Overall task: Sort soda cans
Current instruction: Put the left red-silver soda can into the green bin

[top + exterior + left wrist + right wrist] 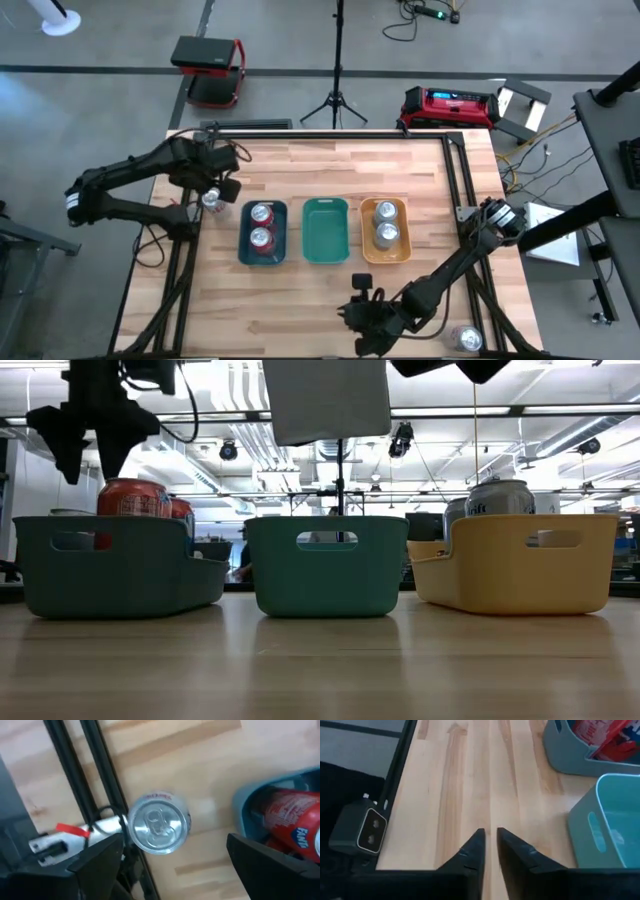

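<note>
Silver can (159,824) sits below L gripper (175,865), jaws wide, empty; R gripper (490,851) jaws nearly shut, empty.

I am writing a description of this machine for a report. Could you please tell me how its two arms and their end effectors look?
Both arms are dark, nearly black, built of slim jointed segments. The left arm has a white band at its elbow and black cables along it. The right arm has a similar pale band at its base joint. The right end effector has two black, wedge-shaped fingers tapering to narrow tips; the left end effector has broad black fingers.

Overhead and table-level views share three trays (325,232).
</note>
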Motion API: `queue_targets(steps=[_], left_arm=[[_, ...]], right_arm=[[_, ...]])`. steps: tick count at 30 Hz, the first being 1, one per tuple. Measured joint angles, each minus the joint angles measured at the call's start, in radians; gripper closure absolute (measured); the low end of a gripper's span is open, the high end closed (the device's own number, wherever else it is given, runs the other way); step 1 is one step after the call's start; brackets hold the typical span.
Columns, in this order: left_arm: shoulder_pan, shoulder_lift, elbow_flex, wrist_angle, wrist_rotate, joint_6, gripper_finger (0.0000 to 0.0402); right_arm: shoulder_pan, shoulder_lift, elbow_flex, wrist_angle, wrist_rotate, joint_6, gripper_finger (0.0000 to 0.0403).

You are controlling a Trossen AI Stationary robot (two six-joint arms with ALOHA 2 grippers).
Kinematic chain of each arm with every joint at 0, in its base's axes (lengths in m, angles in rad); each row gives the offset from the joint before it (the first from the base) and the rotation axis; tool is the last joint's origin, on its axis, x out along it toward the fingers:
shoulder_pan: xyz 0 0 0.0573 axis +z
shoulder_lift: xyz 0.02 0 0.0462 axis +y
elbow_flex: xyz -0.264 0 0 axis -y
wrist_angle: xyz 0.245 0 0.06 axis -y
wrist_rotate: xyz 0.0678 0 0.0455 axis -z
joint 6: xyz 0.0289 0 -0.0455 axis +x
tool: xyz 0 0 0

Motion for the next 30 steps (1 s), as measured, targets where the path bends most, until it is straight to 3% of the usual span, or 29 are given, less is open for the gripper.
queue_targets(steps=[14,21,30], left_arm=[[0.067,0.027,-0.015,-0.002,0.041,-0.019,0.0058],[0.099,0.019,-0.137,0.038,0.039,-0.020,0.0058],[0.154,-0.031,-0.246,0.184,0.065,0.041,0.0058]], right_arm=[[-0.029,-0.002,0.000,-0.003,-0.046,-0.078,0.0215],[-0.028,-0.002,0.000,0.000,-0.053,-0.062,0.0189],[-0.035,-0.002,0.000,0.001,-0.056,-0.062,0.0186]])
